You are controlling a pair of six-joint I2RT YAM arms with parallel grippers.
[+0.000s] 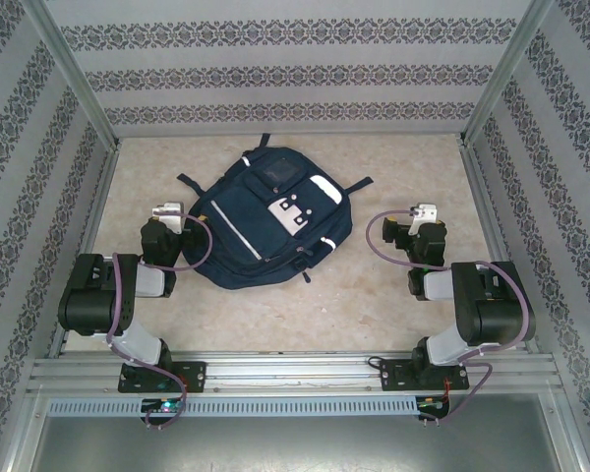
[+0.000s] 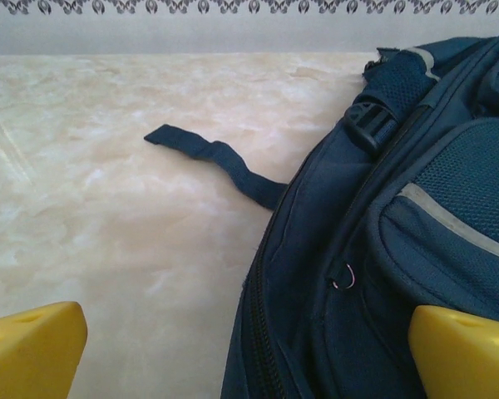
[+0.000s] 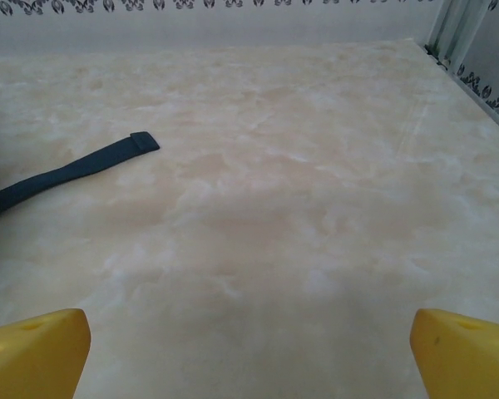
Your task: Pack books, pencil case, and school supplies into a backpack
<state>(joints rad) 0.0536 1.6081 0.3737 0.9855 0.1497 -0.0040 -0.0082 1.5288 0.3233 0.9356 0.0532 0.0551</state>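
Left hand (image 1: 166,210) is spread wide and holds nothing. It sits just beside the left edge of the backpack (image 1: 265,218). In its wrist view, one yellow finger (image 2: 32,349) stands over bare surface and the other stands in front of the bag's side panel. Right hand (image 1: 424,212) is likewise spread and empty, well apart from the bag's right edge, with open surface (image 1: 354,295) ahead of it. The backpack lies flat and skewed at the centre rear of the pale marbled surface. One loose strap (image 2: 208,156) trails left and a second strap (image 3: 71,170) trails right. Patterned walls (image 1: 275,69) close three sides.
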